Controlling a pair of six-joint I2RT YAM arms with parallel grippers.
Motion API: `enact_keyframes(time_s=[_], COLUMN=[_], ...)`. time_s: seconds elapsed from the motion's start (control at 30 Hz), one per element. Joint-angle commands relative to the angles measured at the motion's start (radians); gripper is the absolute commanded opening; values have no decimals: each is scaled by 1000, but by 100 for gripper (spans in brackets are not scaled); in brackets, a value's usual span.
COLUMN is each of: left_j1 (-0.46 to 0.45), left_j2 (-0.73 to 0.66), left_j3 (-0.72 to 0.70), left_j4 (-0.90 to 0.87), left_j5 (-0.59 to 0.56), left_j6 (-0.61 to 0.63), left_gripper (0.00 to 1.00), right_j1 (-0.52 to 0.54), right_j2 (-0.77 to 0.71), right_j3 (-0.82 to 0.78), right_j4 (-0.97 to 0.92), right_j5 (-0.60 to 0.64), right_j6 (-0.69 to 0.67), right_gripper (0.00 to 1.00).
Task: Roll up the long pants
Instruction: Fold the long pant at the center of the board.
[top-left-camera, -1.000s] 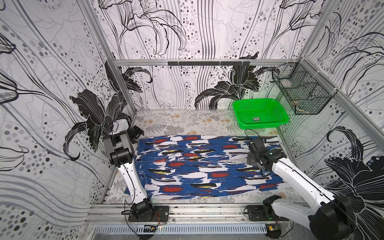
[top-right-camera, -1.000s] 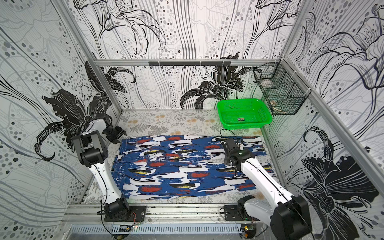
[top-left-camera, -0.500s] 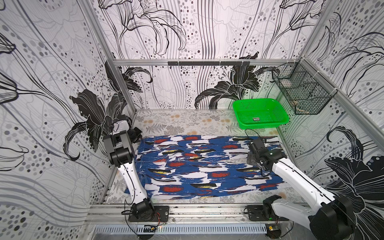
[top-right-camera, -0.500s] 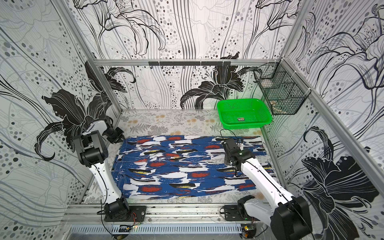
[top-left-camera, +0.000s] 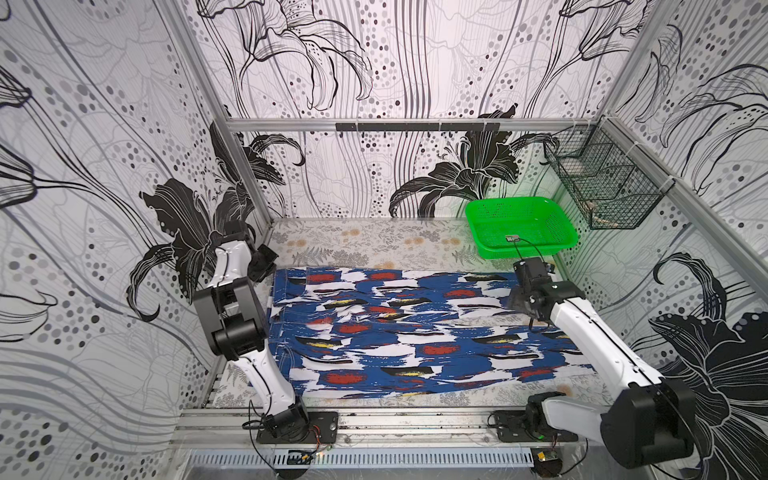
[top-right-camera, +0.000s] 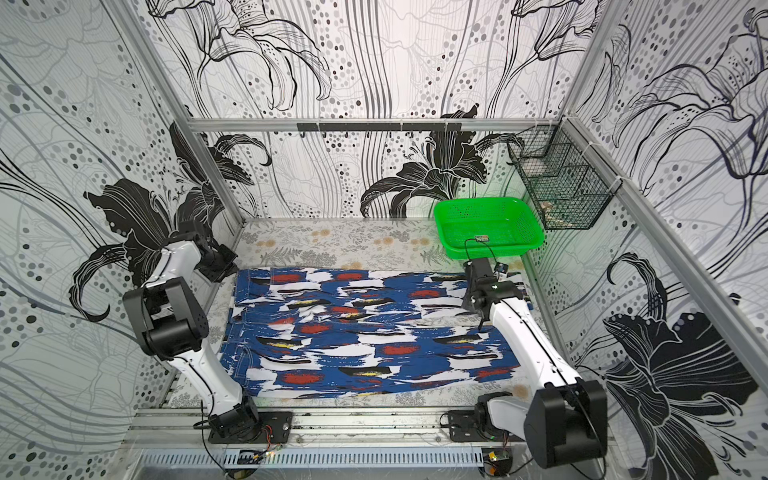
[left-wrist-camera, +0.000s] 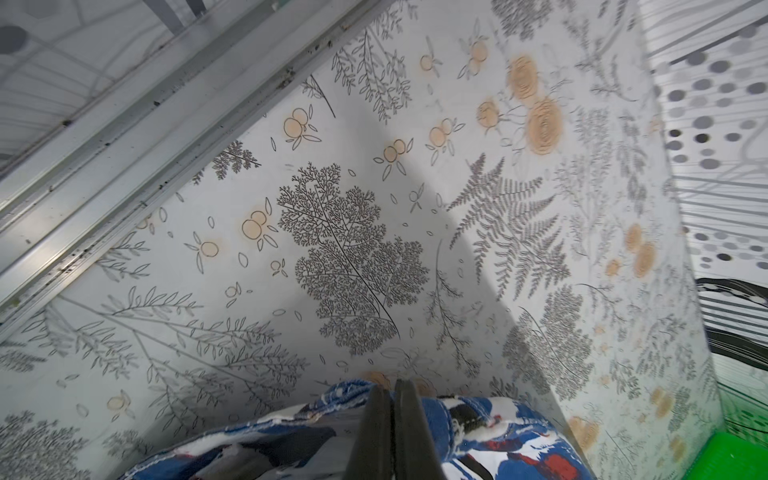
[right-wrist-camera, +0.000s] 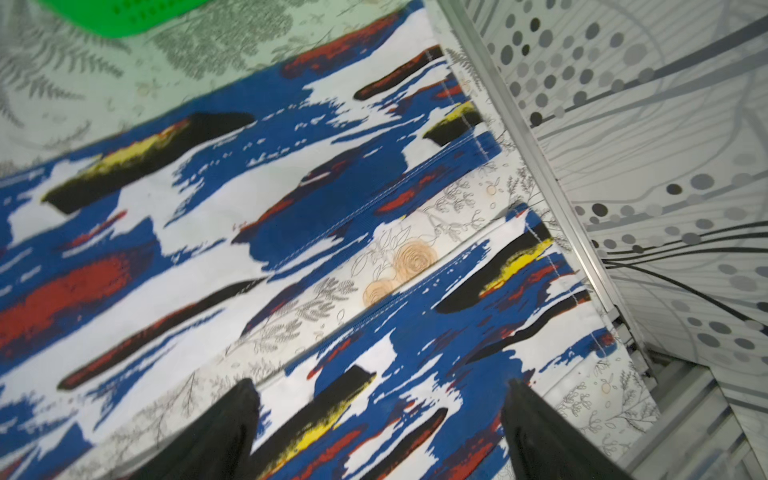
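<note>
1. Pinching the far corner of the long pants at their waist end, the left claw is clenched. Its two dark fingers press together, and the cloth bunches up around their tips.
2. Just past that corner lies the bare bench, printed with grey ferns and pale orange flowers. A metal rail runs along its edge.
3. In both top views the left claw is raised at the far corner of the waist on the left arm's side, close to the side wall.
4. The right claw is released. Its fingers stand wide apart above the leg end of the pants, and nothing lies between them.
5. Below the right claw the two legs run side by side. A thin strip of bench shows between them, and the hems end near the frame at the right wall.
6. The long pants lie spread out flat across the near half of the bench, unrolled, with the waist toward the left arm and the legs toward the right arm. They look the same in a top view, with a few soft wrinkles near the middle.
7. A green basket stands on the bench in the far corner on the right arm's side, just beyond the leg hems and apart from the cloth.
8. A wire basket hangs on the right wall above it.
</note>
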Motion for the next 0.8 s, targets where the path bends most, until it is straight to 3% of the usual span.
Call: enact_keyframes(time_s=[0.0,0.1,0.33,0.47,0.63,0.77], left_j1=[-6,-19,-40,-62,-75,-76], left_j2=[-67,-87,-109,-135,-135,-129], left_j3=[-33,-60,-132,-173,-189,-173], left_j4=[65,82,137,177,213,203], left_j5=[35,63,118,139,192,201], left_j6=[-32,-40,-65,-68,-93,-87], left_gripper=[0,0,0,0,0,0], right_j1=[-91,-150,-176,-184,-219,-272], right_j2=[91,215,436,438,367,382], right_j3=[83,170,358,353,171,139], right_j4=[17,-5,-14,83,334,329], right_j5=[-66,-91,-84,-12,9,96], right_j6=[-41,-1,38,29,53,84], right_gripper=[95,98,98,96,96,97])
